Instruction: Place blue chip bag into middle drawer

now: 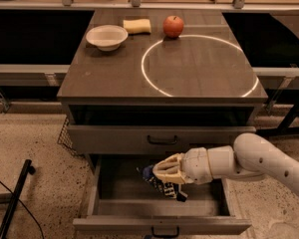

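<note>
Over the pulled-out grey wooden middle drawer (pixel 118 226), the cream two-finger gripper (pixel 160 173) hangs, jaws clamped on the crumpled dark-blue foil chip bag (pixel 164 188). That bag dangles just beneath the jaws, above the drawer's floor.

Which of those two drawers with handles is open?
The lower drawer, pulled out beneath the gripper holding the blue chip bag; the drawer above is shut.
</note>
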Action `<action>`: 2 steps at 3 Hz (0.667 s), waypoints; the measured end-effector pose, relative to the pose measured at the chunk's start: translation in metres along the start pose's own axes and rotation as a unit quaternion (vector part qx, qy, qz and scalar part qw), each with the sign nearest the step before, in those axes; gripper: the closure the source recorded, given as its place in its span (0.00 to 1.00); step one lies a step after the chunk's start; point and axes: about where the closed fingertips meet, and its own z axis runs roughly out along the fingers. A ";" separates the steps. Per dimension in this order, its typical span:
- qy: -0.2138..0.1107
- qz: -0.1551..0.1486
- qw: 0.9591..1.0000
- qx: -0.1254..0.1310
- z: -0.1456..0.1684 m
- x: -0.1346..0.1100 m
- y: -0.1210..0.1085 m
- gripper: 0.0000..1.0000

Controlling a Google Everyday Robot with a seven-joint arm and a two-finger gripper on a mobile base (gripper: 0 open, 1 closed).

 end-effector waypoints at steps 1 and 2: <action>-0.029 0.008 0.999 0.033 -0.002 0.018 -0.011 1.00; -0.034 0.010 0.999 0.036 -0.001 0.022 -0.012 1.00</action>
